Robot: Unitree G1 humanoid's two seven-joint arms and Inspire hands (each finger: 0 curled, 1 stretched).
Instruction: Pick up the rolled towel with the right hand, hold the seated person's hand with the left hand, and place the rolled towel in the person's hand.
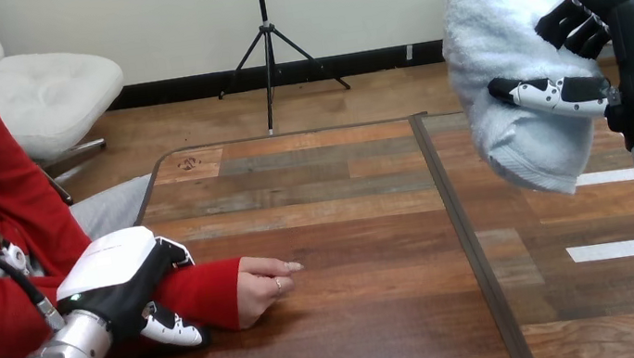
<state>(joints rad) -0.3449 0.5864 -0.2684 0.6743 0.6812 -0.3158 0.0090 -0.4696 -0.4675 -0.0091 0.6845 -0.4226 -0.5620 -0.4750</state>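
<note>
My right hand (623, 52) is raised at the right of the head view, its fingers and thumb curled round a rolled white towel (508, 68) held upright well above the table. At the lower left my left hand (127, 285) lies over the person's red-sleeved wrist (208, 293), with the thumb curled under the sleeve and the fingers wrapped over it. The person's hand (263, 285) rests on the wooden table (330, 233), loosely curled and pointing right, with nothing in it. The towel is far to the right of that hand.
A dark seam (467, 242) runs front to back between two table tops. White tape marks (600, 252) lie on the right top. The person sits at the left edge.
</note>
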